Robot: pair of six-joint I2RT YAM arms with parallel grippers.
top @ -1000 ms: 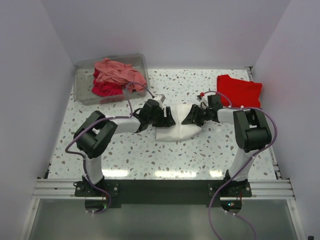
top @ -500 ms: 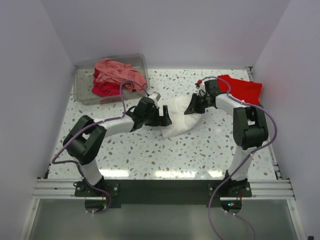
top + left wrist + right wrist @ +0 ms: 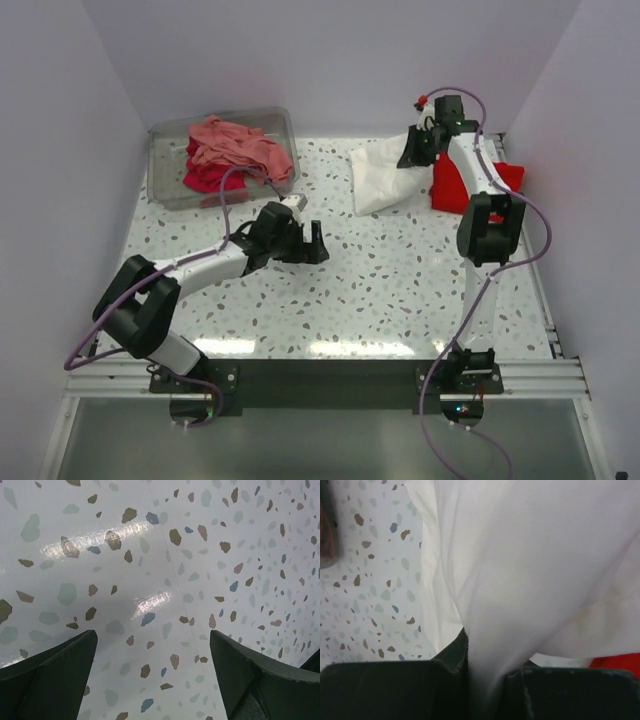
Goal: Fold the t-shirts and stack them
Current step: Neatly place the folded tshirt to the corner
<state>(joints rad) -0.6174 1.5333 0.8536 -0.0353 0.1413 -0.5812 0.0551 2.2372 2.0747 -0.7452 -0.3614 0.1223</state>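
The right gripper point(image 3: 410, 155) is in the upper right of the top view, near the back edge of the table point(image 3: 400, 290). Its fingers are closed almost fully on a bunched fold of the white shirt point(image 3: 383, 178). In the right wrist view the cloth comes straight up out of the narrow gap between the two dark fingers point(image 3: 395, 690) and fills most of the frame. From the grip the shirt spreads down and to the left in a loose, creased fan. I cannot tell whether its lower edge rests on the table or hangs just above it.

The red shirt point(image 3: 448, 185) lies flat just right of the white one, at the right edge of the table, partly hidden by the right arm. A strip of it shows under the white cloth in the lower right corner of the right wrist view.

The left gripper point(image 3: 312, 243) is near the middle of the top view, left of centre and well apart from both shirts. Its fingers are spread wide and hold nothing. The left wrist view shows only speckled table between the two fingertips point(image 3: 55, 665).

A clear bin point(image 3: 160, 190) stands in the upper left corner of the table. A crumpled pink shirt point(image 3: 235, 142) lies in it on top of a crimson shirt point(image 3: 208, 180).
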